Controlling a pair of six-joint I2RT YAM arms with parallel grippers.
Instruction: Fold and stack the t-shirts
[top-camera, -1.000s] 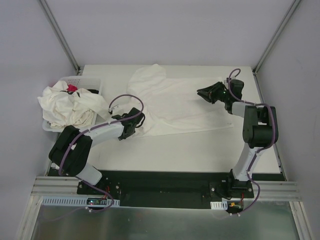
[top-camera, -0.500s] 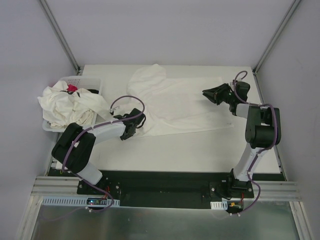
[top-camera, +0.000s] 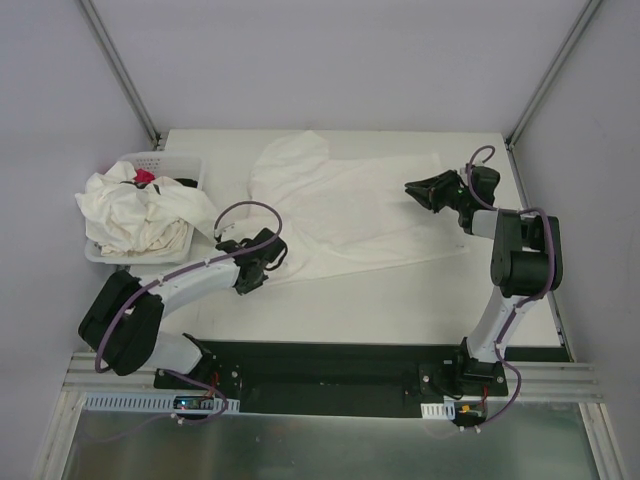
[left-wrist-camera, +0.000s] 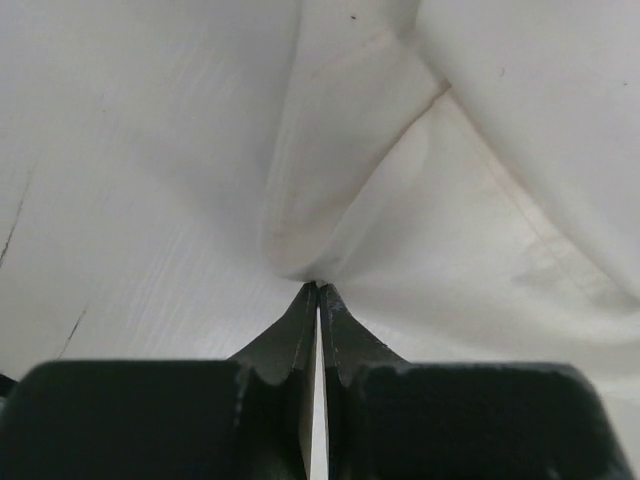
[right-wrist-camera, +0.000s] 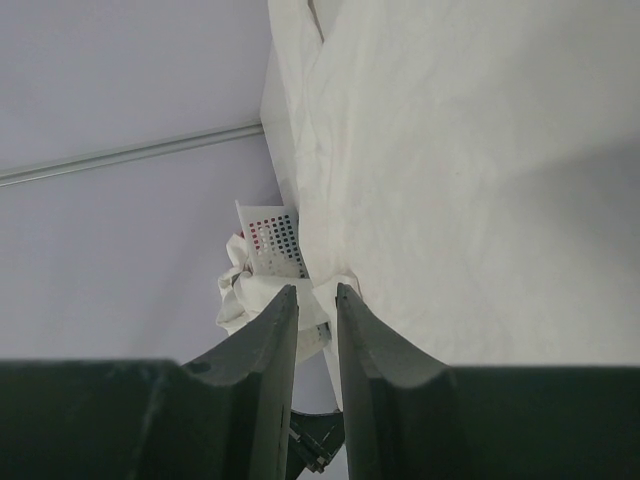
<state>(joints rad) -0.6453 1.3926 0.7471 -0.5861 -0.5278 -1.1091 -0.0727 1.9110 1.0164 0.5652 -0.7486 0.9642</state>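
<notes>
The left claw (left-wrist-camera: 318, 292) pinches the shirt's (top-camera: 350, 210) edge, the right claw (top-camera: 415, 190) hangs narrowly open and empty, so a gentle, level pull seems best.

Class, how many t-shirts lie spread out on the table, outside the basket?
1. The t-shirt lies across the middle of the table, its near-left edge pinched by the left gripper. A crumpled heap of shirts fills the basket; how many is hidden.

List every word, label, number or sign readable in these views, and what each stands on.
No text can be read in any view.
The red item in the basket is too small to show lettering.
The spread t-shirt and the heaped t-shirts bear no visible print or label.
</notes>
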